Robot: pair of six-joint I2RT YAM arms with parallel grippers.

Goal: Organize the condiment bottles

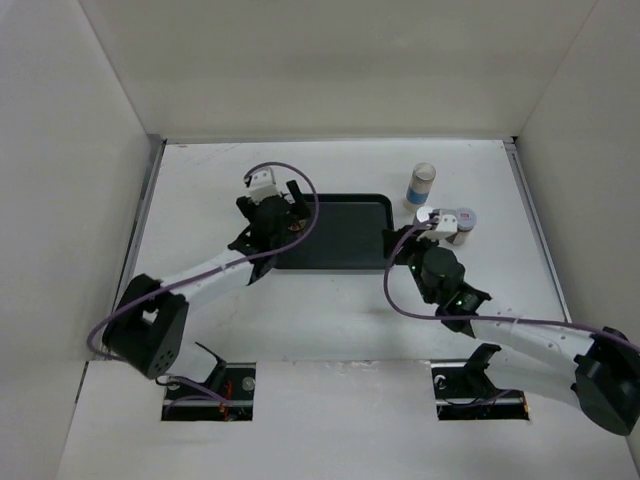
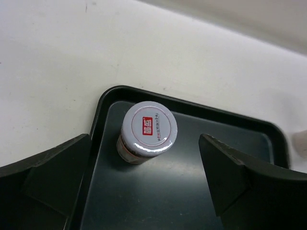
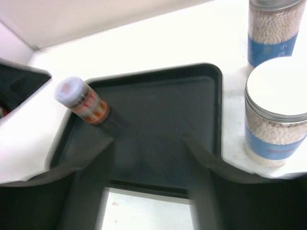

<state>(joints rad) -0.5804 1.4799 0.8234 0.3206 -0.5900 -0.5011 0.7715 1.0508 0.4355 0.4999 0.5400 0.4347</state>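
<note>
A short dark jar with a pale, red-marked lid [image 2: 149, 129] stands upright in the far left corner of the black tray [image 2: 192, 191]. My left gripper [image 2: 145, 155] is open, its fingers wide on either side of this jar and not touching it. In the top view my left gripper [image 1: 296, 212] hides the jar. The jar also shows in the right wrist view [image 3: 81, 101]. Two blue-banded jars stand on the table right of the tray, one nearer [image 3: 276, 112] [image 1: 461, 223] and one farther [image 3: 273, 28] [image 1: 422, 184]. My right gripper [image 3: 148, 155] [image 1: 400, 243] is open and empty over the tray's near right part. A second dark jar shows right of the tray in the top view.
The black tray [image 1: 345, 240] lies in the middle of the white table. White walls close in the table on the left, back and right. My two arms reach in from the near edge, one at each end of the tray.
</note>
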